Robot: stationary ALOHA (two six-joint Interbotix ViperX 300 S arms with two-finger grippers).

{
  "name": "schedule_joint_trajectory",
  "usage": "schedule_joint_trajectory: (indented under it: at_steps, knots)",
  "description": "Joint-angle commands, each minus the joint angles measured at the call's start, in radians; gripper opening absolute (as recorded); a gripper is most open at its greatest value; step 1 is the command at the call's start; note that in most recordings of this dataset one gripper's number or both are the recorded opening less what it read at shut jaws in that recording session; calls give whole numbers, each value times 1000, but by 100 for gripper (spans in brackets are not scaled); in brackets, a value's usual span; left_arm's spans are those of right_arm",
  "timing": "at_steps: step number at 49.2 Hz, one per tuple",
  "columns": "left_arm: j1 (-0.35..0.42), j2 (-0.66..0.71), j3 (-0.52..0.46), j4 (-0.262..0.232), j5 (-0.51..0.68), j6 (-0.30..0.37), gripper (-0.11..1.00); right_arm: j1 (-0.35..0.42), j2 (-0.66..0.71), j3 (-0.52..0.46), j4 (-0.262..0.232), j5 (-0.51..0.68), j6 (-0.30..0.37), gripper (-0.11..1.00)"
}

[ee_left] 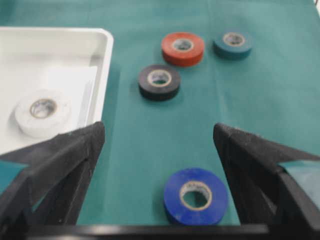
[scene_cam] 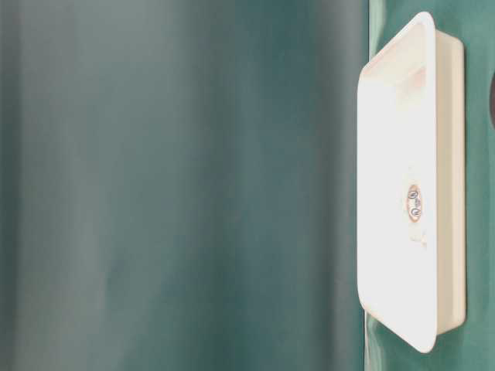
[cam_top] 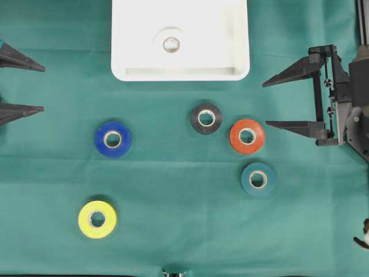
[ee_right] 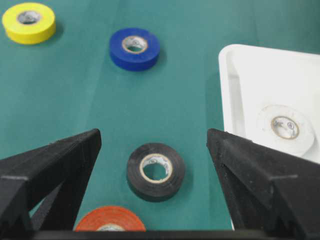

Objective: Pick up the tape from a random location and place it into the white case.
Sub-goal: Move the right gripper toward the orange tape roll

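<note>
Both sets of jaws stand spread wide and grasp nothing; the left gripper [ee_left: 159, 150] looks down on the glossy blue vinyl tape roll [ee_left: 195, 196], which lies flat on the green cloth [cam_top: 173, 231] left of its middle, hole upward, round with no long axis. It looks light, stiff and slick, best pinched across its outer rim; the right gripper [ee_right: 152, 145] hangs well to the right of the black roll [ee_right: 155, 171]. At the cloth's far edge sits the shallow white plastic case [cam_top: 124, 57], a white roll [cam_top: 171, 44] inside.
</note>
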Motion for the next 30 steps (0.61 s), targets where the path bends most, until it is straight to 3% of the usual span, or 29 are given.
schedule_joint_trajectory:
  at_steps: [1, 15, 30]
  knots:
    - [3, 9, -11, -2, -9, -2, 97, 3, -2, -14, -2, -9, -2, 92]
    - [3, 11, -11, -2, -9, -2, 97, 9, 9, -25, -2, -29, 2, 92]
    - [3, 11, -11, -2, -8, 0, 97, 9, 110, -95, -8, -41, -6, 92]
